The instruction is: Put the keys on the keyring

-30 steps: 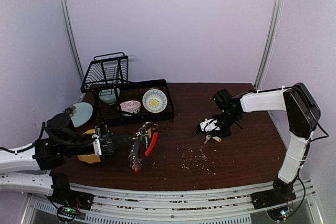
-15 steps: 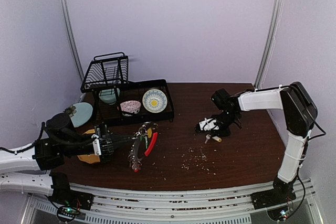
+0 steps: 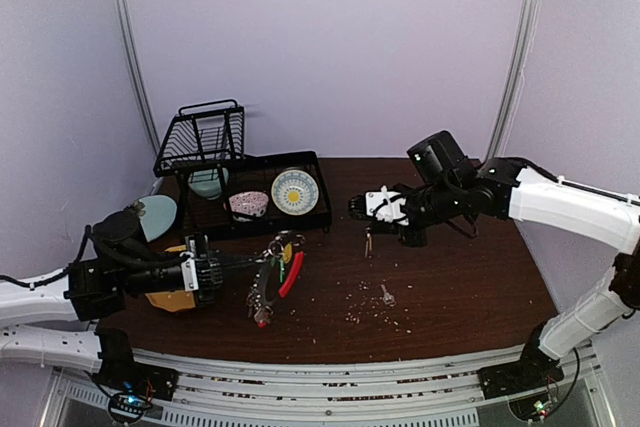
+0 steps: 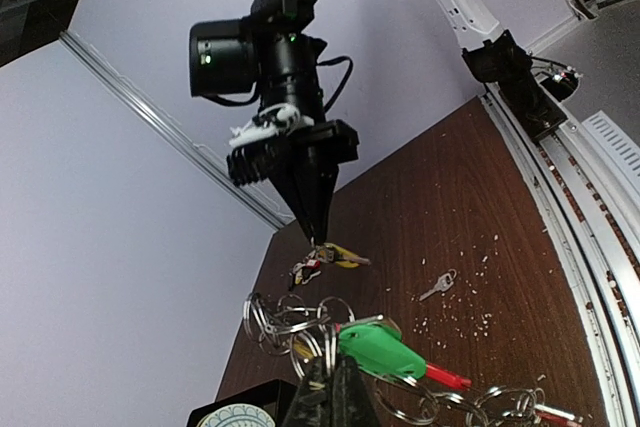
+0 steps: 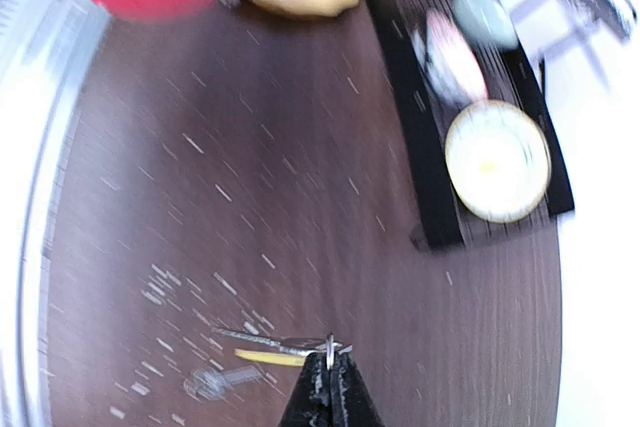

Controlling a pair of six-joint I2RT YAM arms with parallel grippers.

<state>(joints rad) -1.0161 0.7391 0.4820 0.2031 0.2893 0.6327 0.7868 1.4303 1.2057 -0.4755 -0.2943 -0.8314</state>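
The keyring, a bunch of silver rings with a thick red clip, hangs from my left gripper. In the left wrist view that gripper is shut on one of its rings, beside a green-tagged key. My right gripper hovers over the table's middle, shut on a small ring. Keys dangle from that ring, one with a yellow tag; they show too in the left wrist view as keys. One loose silver key lies on the table.
A black dish tray at the back left holds a yellow-centred plate and a bowl, with a wire basket behind. A teal plate and a yellow object lie by the left arm. Pale crumbs dot the table.
My right gripper has lifted the small bunch of keys off the table and carried it left toward the keyring, leaving one silver key behind. The left gripper holds about where it was.
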